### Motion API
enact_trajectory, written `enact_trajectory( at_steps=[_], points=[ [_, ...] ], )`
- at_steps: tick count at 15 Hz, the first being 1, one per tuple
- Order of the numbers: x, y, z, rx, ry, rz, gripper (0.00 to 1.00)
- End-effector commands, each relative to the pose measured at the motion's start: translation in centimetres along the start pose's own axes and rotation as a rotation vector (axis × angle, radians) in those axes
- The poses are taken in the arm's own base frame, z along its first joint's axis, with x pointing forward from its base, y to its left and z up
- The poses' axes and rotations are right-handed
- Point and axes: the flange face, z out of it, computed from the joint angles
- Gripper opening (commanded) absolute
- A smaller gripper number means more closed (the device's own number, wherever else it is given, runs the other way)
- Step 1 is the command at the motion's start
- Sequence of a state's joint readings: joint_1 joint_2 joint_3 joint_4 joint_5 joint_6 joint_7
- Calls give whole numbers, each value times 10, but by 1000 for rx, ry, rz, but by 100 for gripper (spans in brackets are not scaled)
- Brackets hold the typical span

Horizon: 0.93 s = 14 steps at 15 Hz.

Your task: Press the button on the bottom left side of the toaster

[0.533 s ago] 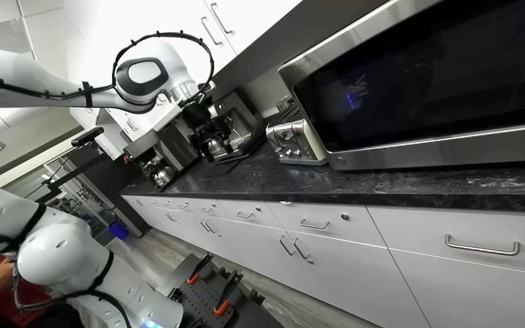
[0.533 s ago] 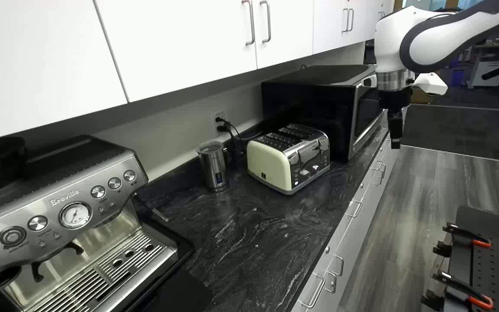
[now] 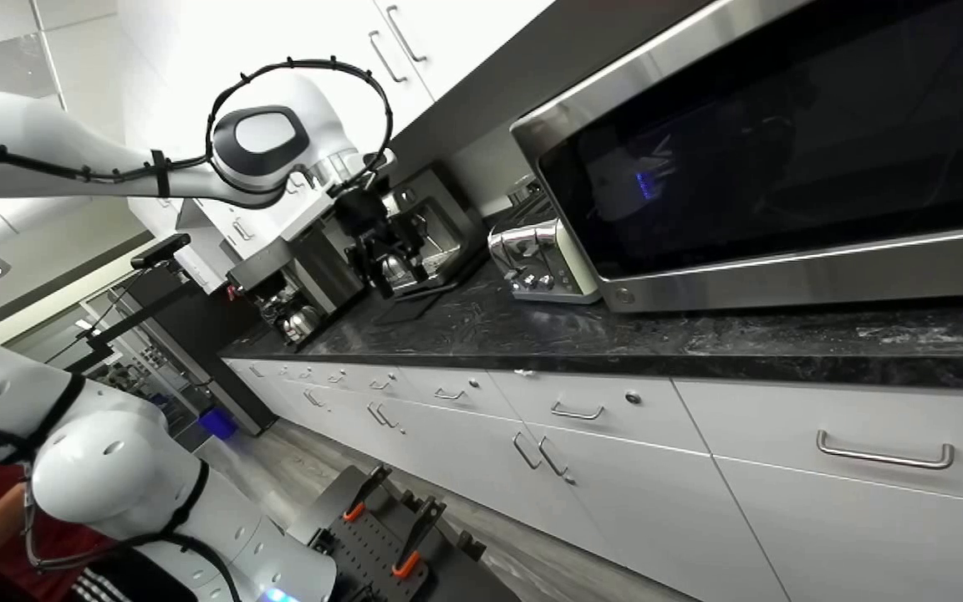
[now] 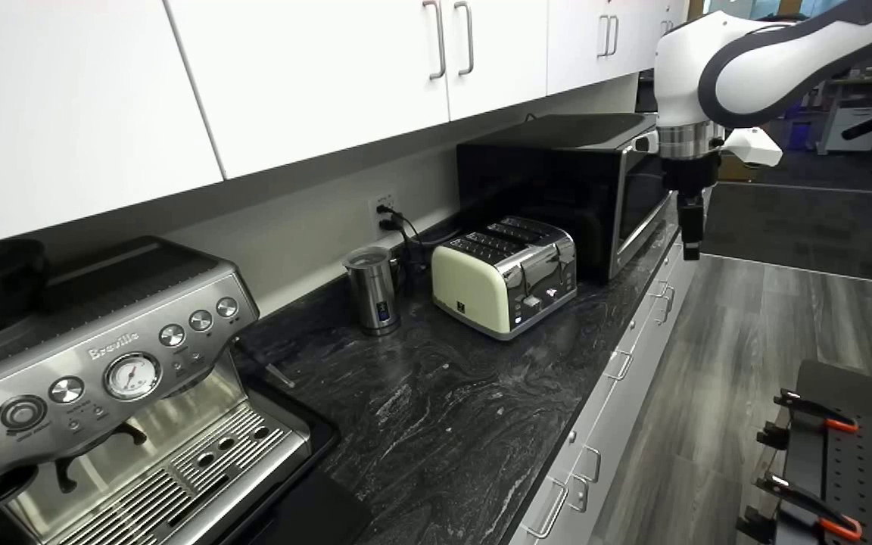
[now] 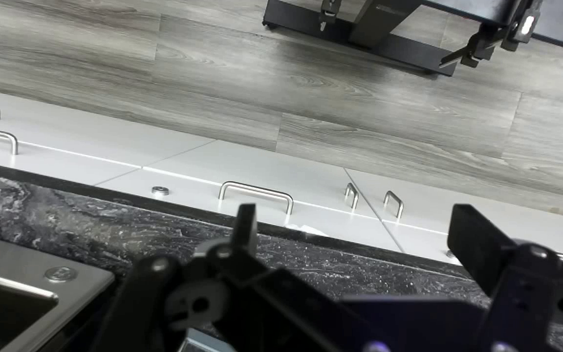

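Observation:
The toaster [image 4: 470,291] stands on the dark counter, with cream sides, a chrome front and slots on top. It also shows in an exterior view [image 3: 544,263], beside the microwave. A small lit button [image 4: 518,319] is low on its front at the left corner. My gripper [image 4: 691,251] is in the air, apart from the toaster, out over the counter's front edge. It hangs pointing down in both exterior views [image 3: 404,278]. In the wrist view its black fingers [image 5: 355,215] are wide apart with nothing between them. A pale corner at the bottom of that view may be the toaster.
The large microwave [image 4: 549,182] stands right beside the toaster. A steel jug [image 4: 372,291] and a coffee machine [image 4: 133,378] are on its other side. White cupboards [image 4: 345,68] hang above the counter [image 4: 466,409]. Drawer handles [image 5: 257,189] stick out below the counter edge.
The arm, gripper and toaster show no visible movement. A person in red at the lower left of an exterior view has shifted.

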<state>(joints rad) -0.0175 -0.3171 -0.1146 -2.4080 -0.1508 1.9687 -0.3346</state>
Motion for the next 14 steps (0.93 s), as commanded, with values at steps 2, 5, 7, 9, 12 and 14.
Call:
enact_trajectory(
  at_steps=[2, 5, 7, 9, 12, 14],
  points=[
    [0, 0, 0, 0, -1, 0, 100],
    [0, 0, 0, 0, -1, 0, 100],
    [3, -3, -1, 5, 2, 4, 100],
    [11, -17, -4, 46, 30, 11, 100],
    [26, -47, -5, 171, 74, 114, 100],
    [40, -68, -4, 250, 117, 190, 100]
  ],
)
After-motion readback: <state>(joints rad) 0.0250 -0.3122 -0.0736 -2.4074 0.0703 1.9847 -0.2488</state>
